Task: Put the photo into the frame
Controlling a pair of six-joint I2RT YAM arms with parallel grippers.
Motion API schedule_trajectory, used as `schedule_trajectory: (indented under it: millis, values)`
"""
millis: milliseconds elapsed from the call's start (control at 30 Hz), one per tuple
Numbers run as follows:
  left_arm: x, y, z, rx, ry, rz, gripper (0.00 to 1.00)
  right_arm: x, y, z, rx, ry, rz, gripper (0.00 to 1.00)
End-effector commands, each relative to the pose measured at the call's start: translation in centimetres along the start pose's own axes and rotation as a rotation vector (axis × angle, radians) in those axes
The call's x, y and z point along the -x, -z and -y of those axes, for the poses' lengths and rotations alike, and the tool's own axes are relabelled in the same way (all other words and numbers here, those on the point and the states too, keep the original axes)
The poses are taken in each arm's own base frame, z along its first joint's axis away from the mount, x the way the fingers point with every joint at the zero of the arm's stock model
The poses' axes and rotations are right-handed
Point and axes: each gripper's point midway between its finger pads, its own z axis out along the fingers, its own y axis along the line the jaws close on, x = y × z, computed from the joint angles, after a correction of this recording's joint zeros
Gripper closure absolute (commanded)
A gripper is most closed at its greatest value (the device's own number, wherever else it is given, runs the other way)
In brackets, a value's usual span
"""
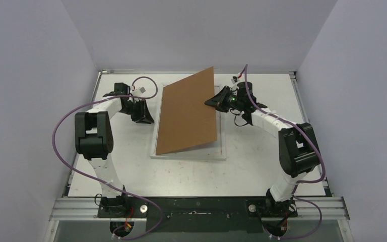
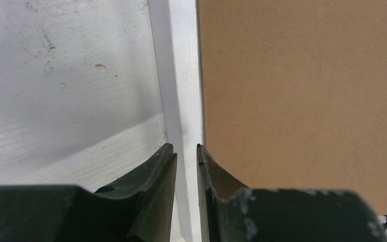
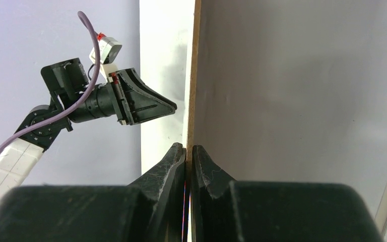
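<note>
The white frame (image 1: 189, 154) lies flat in the middle of the worktop (image 1: 131, 166). A brown backing board (image 1: 186, 113) leans over it, with its left edge down at the frame's left rim and its right edge raised. The right gripper (image 1: 209, 102) is clamped on that raised edge. The left gripper (image 1: 148, 120) sits just beside the frame's left rim, jaws narrowly apart with the white rim showing in the gap. Whether they pinch it I cannot tell. The photo is hidden from view.

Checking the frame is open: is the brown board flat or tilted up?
Tilted up: the right gripper pinches the brown board, its right edge raised above the white frame.
</note>
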Motion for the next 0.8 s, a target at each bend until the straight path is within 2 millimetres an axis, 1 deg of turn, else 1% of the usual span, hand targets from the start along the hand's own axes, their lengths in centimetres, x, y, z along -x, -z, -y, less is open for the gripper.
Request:
schedule_trajectory:
  millis: [0, 300, 467, 567, 767]
  values:
    - [0.4, -0.6, 0.2, -0.008, -0.037, 0.011, 0.8, 2.3, 0.4, -3.8, 0.113, 0.097, 0.051, 0.95]
    - [0.1, -1.2, 0.1, -0.012, -0.036, -0.005, 0.78, 3.4, 0.9, -4.3, 0.125, 0.113, 0.076, 0.95]
    - [0.0, -1.4, -0.1, -0.012, -0.034, -0.012, 0.78, 3.6, 0.9, -4.7, 0.143, 0.113, 0.091, 0.95]
    - [0.0, -1.6, -0.2, -0.013, -0.03, -0.015, 0.78, 3.8, 1.0, -5.6, 0.189, 0.098, 0.099, 0.95]
    - [0.0, -1.7, -0.3, -0.01, -0.025, -0.016, 0.79, 4.5, 1.7, -8.3, 0.278, 0.089, 0.124, 0.95]
